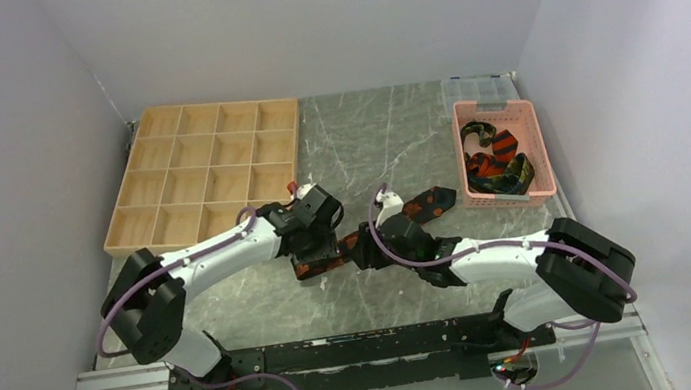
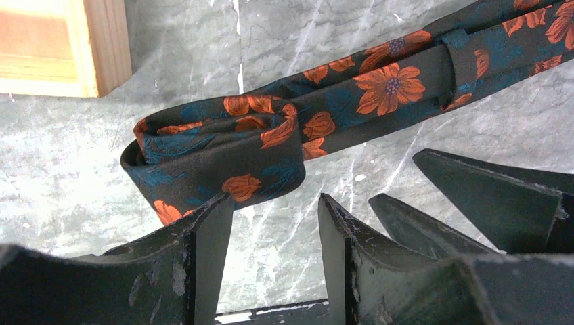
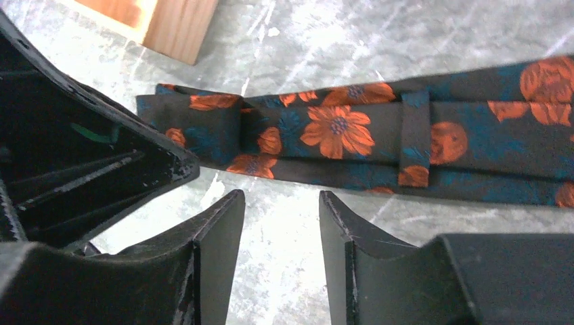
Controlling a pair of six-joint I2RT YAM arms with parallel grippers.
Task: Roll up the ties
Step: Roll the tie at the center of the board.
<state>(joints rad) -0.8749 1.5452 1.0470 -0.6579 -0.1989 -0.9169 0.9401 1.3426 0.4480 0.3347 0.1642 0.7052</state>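
Grey marbled table (image 1: 354, 138): a wooden compartment tray (image 1: 207, 168) is sitting far left, and a pink basket (image 1: 512, 112) far right is holding the other ties (image 1: 497, 163) in a bundle.

Both arms are reaching inward and low, meeting mid-table with their wrists pitched down over the floral tie (image 3: 338, 132). That tie is lying flat on the table under the two grippers, stretching off toward the basket side. Its narrow end is sitting in a loose roll (image 2: 216, 152) near the tray corner.

The left gripper (image 2: 274, 203) is hovering just beside the roll, jaws parted to a middling gap with nothing between them. The right gripper (image 3: 281, 196), close alongside, is likewise parted and empty.

Judgement: the fabric is light, limp and probably slippery, and the roll is looking ready to spring loose. Best hold is a pinch across the roll's flat sides, with the other gripper pinning the strip near the keeper loop (image 3: 414, 135).
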